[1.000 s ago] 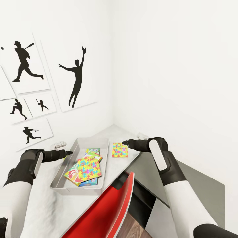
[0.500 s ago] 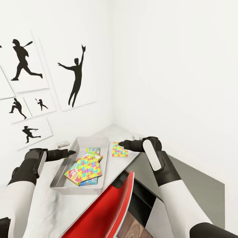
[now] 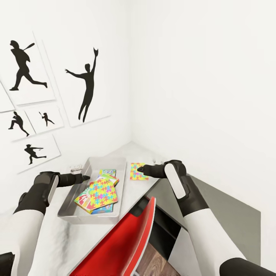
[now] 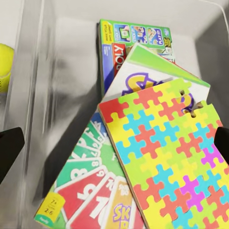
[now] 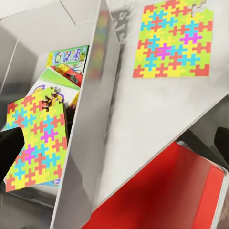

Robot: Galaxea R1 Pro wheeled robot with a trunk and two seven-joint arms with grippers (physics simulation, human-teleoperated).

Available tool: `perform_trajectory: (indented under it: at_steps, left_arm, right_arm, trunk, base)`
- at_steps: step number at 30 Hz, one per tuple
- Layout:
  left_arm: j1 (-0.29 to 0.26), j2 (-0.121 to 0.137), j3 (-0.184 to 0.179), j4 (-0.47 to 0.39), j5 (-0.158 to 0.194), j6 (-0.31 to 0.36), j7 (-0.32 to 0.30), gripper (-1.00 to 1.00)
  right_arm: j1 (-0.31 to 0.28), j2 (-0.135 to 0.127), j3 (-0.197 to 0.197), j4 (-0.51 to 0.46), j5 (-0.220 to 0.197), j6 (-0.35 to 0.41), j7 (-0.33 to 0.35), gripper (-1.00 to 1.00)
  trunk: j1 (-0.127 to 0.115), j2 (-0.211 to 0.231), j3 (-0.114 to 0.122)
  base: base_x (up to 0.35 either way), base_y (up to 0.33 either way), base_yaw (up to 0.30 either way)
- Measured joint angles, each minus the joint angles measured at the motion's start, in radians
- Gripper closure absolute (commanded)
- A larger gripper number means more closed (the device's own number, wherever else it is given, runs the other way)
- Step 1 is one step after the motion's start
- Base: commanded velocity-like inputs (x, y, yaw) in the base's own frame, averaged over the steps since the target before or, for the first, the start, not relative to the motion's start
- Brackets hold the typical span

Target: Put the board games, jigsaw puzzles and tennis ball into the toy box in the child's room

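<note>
Right gripper [image 3: 140, 168], black and two-fingered, hovers just short of the flat squarish jigsaw puzzle box in pink, yellow, green and blue [image 3: 138, 171] that lies on the long light-grey table [image 3: 134, 191], just beside the bin's right wall. In the right wrist view that loose puzzle [image 5: 174, 40] lies flat ahead of the fingers and outside the bin. Its sides run nearly square, so no long axis matters much; what counts is that it sits beside the bin wall on the right arm's side, with the left arm across the bin from it. Dark fingertips sit at opposite edges of the right wrist picture with nothing between them, so the jaws stand apart and empty.

Left gripper [image 3: 85, 178] pokes over the left rim of the shallow light-grey toy box with sloped sides [image 3: 73, 215]; its fingers are likewise spread and carry nothing.

Inside the bin, the left wrist view shows a stack: another jigsaw-pattern box [image 4: 167, 157] on top, a red-yellow-green "SKIP-BO" box [image 4: 90, 191] under it, a green-edged pastel box [image 4: 152, 71] and a blue game box [image 4: 129, 40] toward the far end. A small yellow-green tennis ball [image 4: 5, 67] rests on the table just outside the bin's wall, on the left gripper's side.

Judging by this, the loose puzzle and the ball remain; the right arm is placed for the puzzle.
</note>
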Motion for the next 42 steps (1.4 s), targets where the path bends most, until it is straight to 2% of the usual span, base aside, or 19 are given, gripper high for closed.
perform_trajectory:
  at_steps: [19,32,42]
  left_arm:
    - [0.000,0.006,-0.003,-0.002,0.001,0.000,0.001,-1.00]
    - [0.000,0.003,-0.003,-0.016,0.002,0.000,0.000,-1.00]
    - [0.000,0.006,-0.002,-0.026,0.002,0.001,-0.002,-1.00]
  right_arm:
    - [0.000,0.000,0.001,0.004,0.000,0.000,-0.010,-1.00]
    - [0.000,0.000,0.003,0.004,0.000,-0.024,-0.010,-1.00]
    - [0.000,0.000,0.003,0.004,0.000,-0.027,-0.010,-1.00]
  trunk:
    - [0.000,0.000,-0.021]
    - [0.000,0.000,-0.023]
    - [0.000,0.000,-0.015]
  base:
    - [0.000,0.000,0.000]
    - [0.000,0.000,0.000]
    - [0.000,0.000,0.000]
